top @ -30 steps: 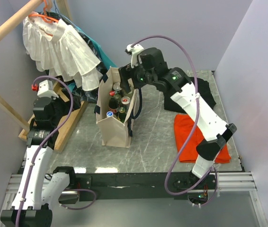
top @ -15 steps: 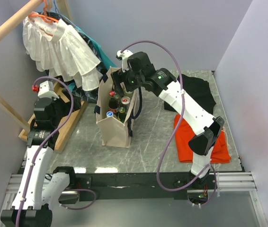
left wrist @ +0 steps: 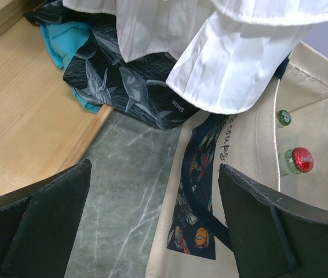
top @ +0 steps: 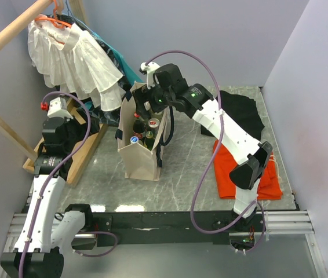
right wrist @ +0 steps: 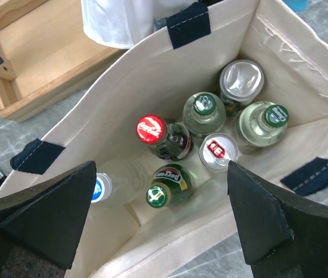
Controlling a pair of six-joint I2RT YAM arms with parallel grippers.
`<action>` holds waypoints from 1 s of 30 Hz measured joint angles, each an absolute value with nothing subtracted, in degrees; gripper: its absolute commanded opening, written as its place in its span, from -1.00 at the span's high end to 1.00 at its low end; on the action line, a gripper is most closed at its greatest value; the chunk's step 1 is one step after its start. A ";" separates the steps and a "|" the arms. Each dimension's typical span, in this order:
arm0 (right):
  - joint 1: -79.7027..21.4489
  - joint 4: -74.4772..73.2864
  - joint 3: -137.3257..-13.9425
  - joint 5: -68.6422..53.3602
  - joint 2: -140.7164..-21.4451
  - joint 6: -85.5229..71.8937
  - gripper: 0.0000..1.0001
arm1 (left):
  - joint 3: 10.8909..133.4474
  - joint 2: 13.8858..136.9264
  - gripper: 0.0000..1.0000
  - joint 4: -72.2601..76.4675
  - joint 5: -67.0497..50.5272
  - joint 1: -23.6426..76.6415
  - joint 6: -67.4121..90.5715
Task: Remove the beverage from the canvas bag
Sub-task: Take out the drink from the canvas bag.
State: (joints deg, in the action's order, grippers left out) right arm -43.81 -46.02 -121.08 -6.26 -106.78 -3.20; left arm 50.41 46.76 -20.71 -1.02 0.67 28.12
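Note:
The cream canvas bag [top: 139, 155] with navy handles stands upright left of the table's middle, its mouth open. It holds several beverages. In the right wrist view I see a red-capped Coca-Cola bottle [right wrist: 151, 128], a green Perrier bottle [right wrist: 159, 195], a red-tabbed can [right wrist: 218, 149], a silver can [right wrist: 241, 77], two green-capped clear bottles and a blue-capped bottle [right wrist: 99, 187]. My right gripper [top: 150, 99] hovers open above the bag's mouth [right wrist: 161, 168], touching nothing. My left gripper [top: 56, 116] is open and empty [left wrist: 155, 168], left of the bag's side [left wrist: 242, 147].
A white ruffled garment [top: 74, 61] hangs on an orange hanger from a wooden rail at the back left, over dark and teal clothes. A wooden platform [top: 87, 147] lies left of the bag. A red cloth [top: 233, 171] and a black cloth [top: 242, 113] lie on the right.
My right arm has shifted slightly left and its gripper now sits a little lower over the bag's mouth. My left arm has barely shifted.

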 measured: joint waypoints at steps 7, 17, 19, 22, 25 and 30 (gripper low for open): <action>-43.86 -45.34 -121.64 -7.22 -107.96 -3.79 -1.00 | 50.70 46.72 -0.93 -20.58 -1.04 0.67 28.08; -43.90 -45.54 -123.68 -7.20 -112.12 -4.36 -0.84 | 50.83 46.72 -0.93 -20.69 -1.02 0.69 27.88; -43.90 -45.54 -123.85 -7.22 -112.68 -4.40 -0.80 | 50.81 46.72 -0.93 -20.69 -1.02 0.69 27.90; -43.92 -45.67 -123.98 -7.42 -113.49 -4.60 -0.77 | 50.81 46.72 -0.93 -20.67 -1.04 0.69 27.94; -43.97 -46.06 -124.68 -7.90 -114.32 -4.62 -0.77 | 50.81 46.74 -0.93 -20.67 -1.04 0.67 28.12; -44.12 -46.39 -125.10 -8.29 -114.59 -4.62 -0.65 | 50.81 46.72 -0.93 -20.64 -1.02 0.69 28.14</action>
State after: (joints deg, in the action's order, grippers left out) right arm -44.12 -46.39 -125.10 -8.29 -114.59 -4.62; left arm 50.81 46.72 -20.64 -1.02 0.69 28.14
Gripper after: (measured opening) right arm 0.866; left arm 0.966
